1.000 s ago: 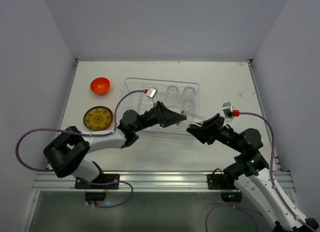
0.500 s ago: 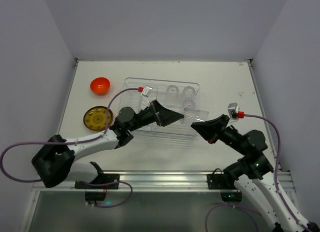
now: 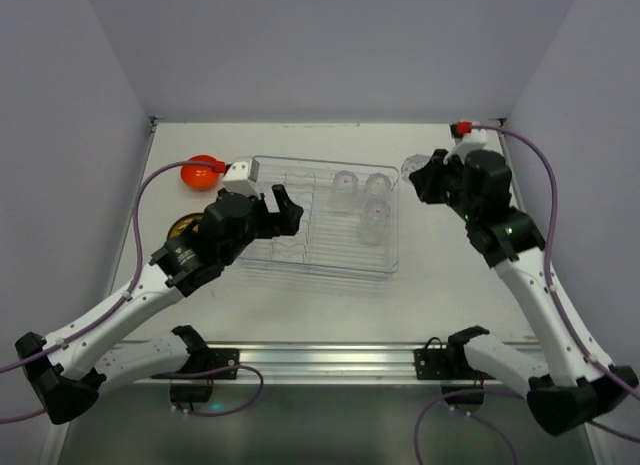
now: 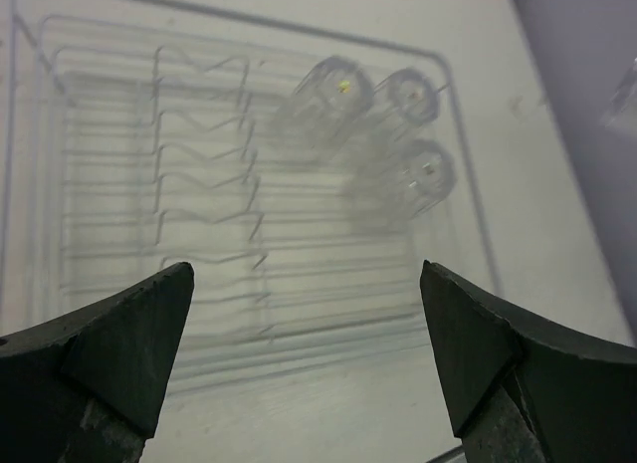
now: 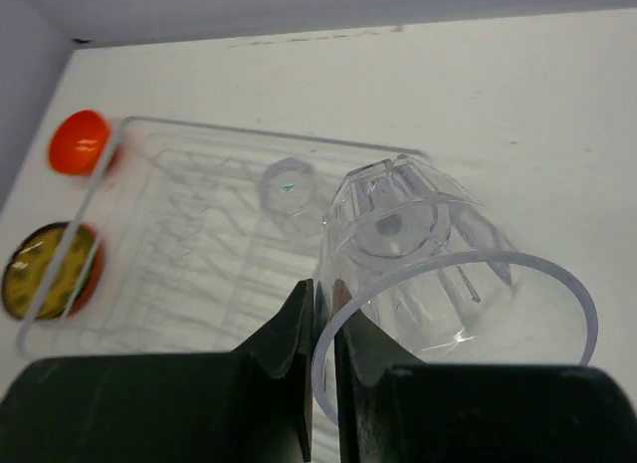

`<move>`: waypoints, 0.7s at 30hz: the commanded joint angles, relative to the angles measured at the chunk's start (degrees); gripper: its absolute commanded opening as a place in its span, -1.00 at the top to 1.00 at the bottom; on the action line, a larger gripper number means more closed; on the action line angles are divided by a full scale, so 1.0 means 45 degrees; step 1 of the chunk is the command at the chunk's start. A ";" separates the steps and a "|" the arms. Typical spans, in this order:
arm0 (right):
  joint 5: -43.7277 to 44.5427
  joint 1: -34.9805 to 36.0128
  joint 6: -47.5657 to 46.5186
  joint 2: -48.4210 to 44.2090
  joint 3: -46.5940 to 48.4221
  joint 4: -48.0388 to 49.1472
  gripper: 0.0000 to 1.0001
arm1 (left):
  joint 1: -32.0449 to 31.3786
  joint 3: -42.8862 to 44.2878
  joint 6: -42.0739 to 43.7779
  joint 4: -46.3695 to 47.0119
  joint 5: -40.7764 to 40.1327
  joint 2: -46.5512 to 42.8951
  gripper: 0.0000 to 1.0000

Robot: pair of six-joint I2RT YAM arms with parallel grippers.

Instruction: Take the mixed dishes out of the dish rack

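Observation:
The clear dish rack [image 3: 322, 267] sits mid-table with three clear cups [image 3: 376, 213] in its right end. My right gripper [image 3: 420, 177] is shut on the rim of a fourth clear cup [image 3: 411, 166], held above the table just past the rack's far right corner. The right wrist view shows the fingers [image 5: 299, 329] pinching the cup's [image 5: 438, 269] wall. My left gripper [image 3: 288, 209] is open and empty above the rack's left half. In the left wrist view the rack [image 4: 249, 27] and the cups [image 4: 418, 174] lie ahead of it. The orange bowl [image 3: 200, 171] and the yellow-brown plate [image 3: 185, 232] lie left of the rack.
The table's right edge and wall run close to my right arm. My left arm covers part of the yellow-brown plate. The bowl [image 5: 80, 141] and the plate [image 5: 45, 269] also show in the right wrist view beyond the rack [image 5: 249, 134].
My right gripper has carried the clear cup from the rack's front right up to its far right corner. My left gripper has drawn back left over the rack and now stands open.

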 commanded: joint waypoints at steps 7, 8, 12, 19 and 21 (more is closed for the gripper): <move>0.2336 -0.3105 -0.1146 0.9937 0.9070 -0.6213 1.00 | 0.0027 -0.0414 0.2076 -0.5316 -0.0575 -0.1225 -1.00; 0.2335 -0.3184 -0.1321 1.0913 1.0008 -0.6857 1.00 | 0.0027 -0.0512 0.2232 -0.5278 -0.0379 -0.1382 -1.00; 0.3155 -0.3224 -0.1888 1.4999 1.4191 -0.9283 1.00 | 0.0008 -0.1253 0.2643 -0.4693 0.0052 -0.2475 -1.00; 0.2999 -0.3302 -0.2280 1.7407 1.5079 -0.9561 1.00 | 0.0027 -0.1723 0.2800 -0.4086 0.0423 -0.2926 -1.00; 0.2515 -0.3321 -0.2261 1.7582 1.4726 -0.9345 0.99 | 0.0008 -0.1917 0.2819 -0.3853 0.0501 -0.3004 -1.00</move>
